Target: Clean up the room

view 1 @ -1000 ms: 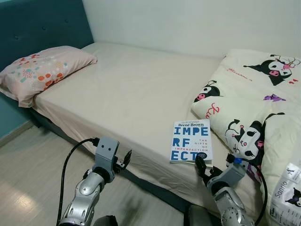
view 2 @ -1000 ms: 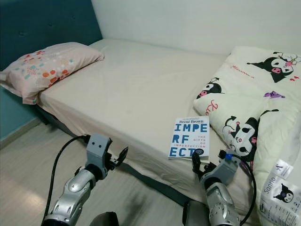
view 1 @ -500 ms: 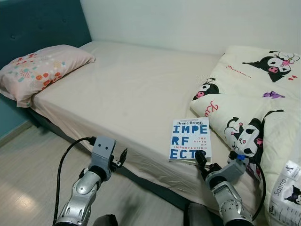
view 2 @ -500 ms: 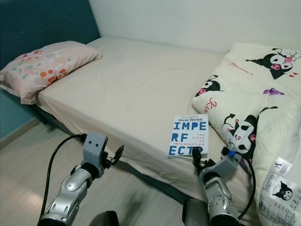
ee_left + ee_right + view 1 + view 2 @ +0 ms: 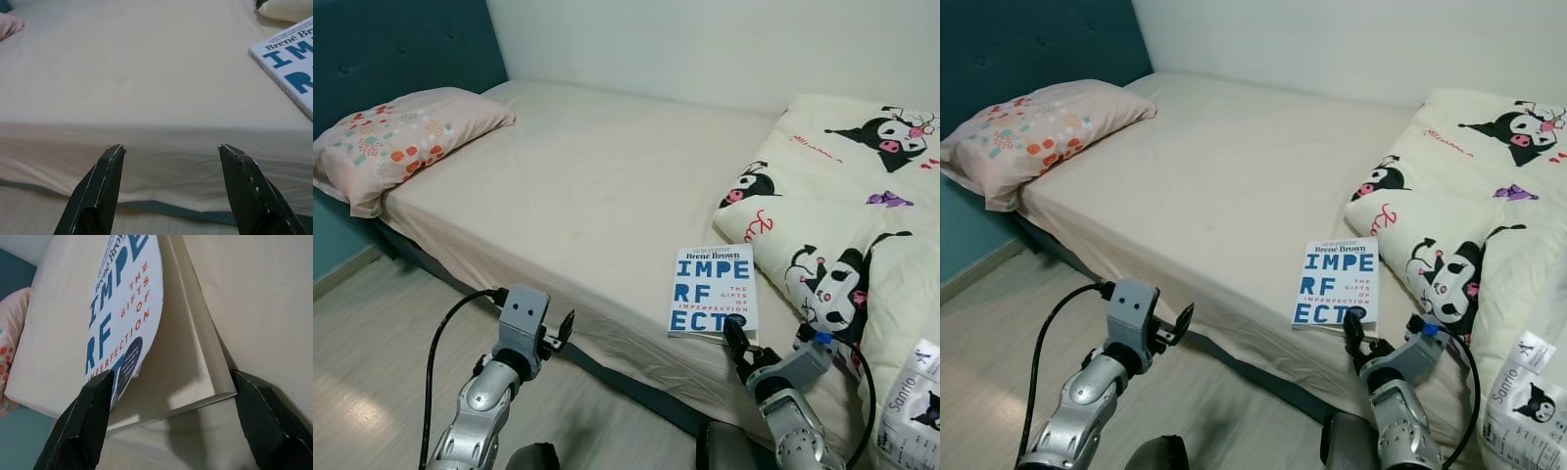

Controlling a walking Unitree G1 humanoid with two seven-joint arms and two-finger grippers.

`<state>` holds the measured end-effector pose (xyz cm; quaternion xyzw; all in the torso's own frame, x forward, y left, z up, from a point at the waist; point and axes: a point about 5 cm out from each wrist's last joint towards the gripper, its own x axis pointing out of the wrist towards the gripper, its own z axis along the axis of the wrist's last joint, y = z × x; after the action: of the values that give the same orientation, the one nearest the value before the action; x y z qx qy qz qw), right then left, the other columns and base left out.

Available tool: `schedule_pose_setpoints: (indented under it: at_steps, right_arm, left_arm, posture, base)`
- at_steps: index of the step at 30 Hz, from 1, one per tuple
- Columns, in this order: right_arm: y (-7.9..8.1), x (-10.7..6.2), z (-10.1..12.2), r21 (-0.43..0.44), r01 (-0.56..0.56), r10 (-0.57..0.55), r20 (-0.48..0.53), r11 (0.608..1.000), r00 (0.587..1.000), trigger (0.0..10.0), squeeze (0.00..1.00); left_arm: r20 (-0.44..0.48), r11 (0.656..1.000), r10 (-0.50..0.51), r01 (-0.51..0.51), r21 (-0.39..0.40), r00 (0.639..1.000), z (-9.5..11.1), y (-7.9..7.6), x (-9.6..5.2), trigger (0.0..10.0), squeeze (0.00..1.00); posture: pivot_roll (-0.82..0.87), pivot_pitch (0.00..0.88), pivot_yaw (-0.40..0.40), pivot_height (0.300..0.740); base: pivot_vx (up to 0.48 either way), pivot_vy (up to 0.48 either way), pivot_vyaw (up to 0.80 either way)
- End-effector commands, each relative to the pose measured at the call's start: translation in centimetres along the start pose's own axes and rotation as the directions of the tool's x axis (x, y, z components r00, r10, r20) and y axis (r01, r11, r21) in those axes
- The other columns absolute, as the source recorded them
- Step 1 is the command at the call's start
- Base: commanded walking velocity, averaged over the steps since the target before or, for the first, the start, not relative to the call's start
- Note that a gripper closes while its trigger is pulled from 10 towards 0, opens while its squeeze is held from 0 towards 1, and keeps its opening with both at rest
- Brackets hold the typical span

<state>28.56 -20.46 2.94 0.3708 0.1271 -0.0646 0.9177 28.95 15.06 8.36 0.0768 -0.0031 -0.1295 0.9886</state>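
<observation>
The right hand [image 5: 736, 345], fingers spread, straddles the near corner of the book [image 5: 713, 292] on the bed [image 5: 578, 186]. The left hand [image 5: 564, 328] hovers open, near the mattress edge.

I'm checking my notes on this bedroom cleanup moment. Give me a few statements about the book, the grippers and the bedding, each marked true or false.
1. The white paperback book with blue lettering lies near the bed's front edge. True.
2. The right gripper is open, its fingers straddling the book's lower corner. True.
3. The left gripper is shut on the sheet. False: it is open, short of the beige mattress.
4. The pink patterned pillow lies on the cartoon-print cream duvet. False: they lie at opposite ends.
</observation>
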Motion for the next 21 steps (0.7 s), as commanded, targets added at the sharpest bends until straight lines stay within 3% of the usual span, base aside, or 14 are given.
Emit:
schedule_pose_setpoints:
  at_steps: [1,10,11,13,14,21]
  right_arm:
    - [-0.3,-0.2,-2.0,0.042,0.028,-0.025,-0.079,0.999,0.997,10.0,0.00]
    - [1.5,1.3,-0.8,0.088,-0.018,0.023,-0.055,0.996,0.998,10.0,0.00]
    - [1.7,1.4,-0.8,0.095,-0.027,0.032,-0.056,0.995,0.998,4.7,0.00]
    - [1.8,1.5,-0.7,0.099,-0.033,0.039,-0.058,0.995,0.998,4.7,0.00]
    - [1.9,1.5,-0.7,0.103,-0.037,0.044,-0.061,0.994,0.997,0.0,0.00]
    - [1.5,1.5,-1.0,0.125,-0.030,0.039,-0.068,0.992,0.997,0.0,0.00]
  left_arm:
    - [0.004,0.999,0.024,-0.024,0.031,1.000,0.1,1.0,-0.1,10.0,0.00]
    - [0.011,0.999,0.035,-0.035,0.041,0.999,0.4,1.4,0.0,10.0,0.00]
    - [0.011,0.998,0.036,-0.036,0.042,0.999,0.4,1.4,0.0,10.0,0.00]
    - [0.011,0.998,0.037,-0.037,0.042,0.999,0.4,1.4,0.0,10.0,0.00]
    - [0.012,0.998,0.039,-0.039,0.042,0.999,0.4,1.5,0.0,10.0,0.00]
    - [0.014,0.998,0.047,-0.047,0.041,0.999,0.4,1.5,-0.1,10.0,0.00]
  posture:
    - [0.01,0.132,0.072,0.561]
    - [0.02,0.132,0.070,0.561]
    - [0.02,0.131,0.067,0.561]
    - [0.02,0.131,0.067,0.561]
    - [0.02,0.131,0.067,0.561]
    - [0.02,0.129,0.060,0.561]
  base:
    - [0.000,0.000,0.00]
    - [0.000,0.000,0.00]
    - [0.000,0.000,0.00]
    - [0.000,0.000,0.00]
    - [0.000,0.000,0.00]
    - [0.000,0.000,0.00]
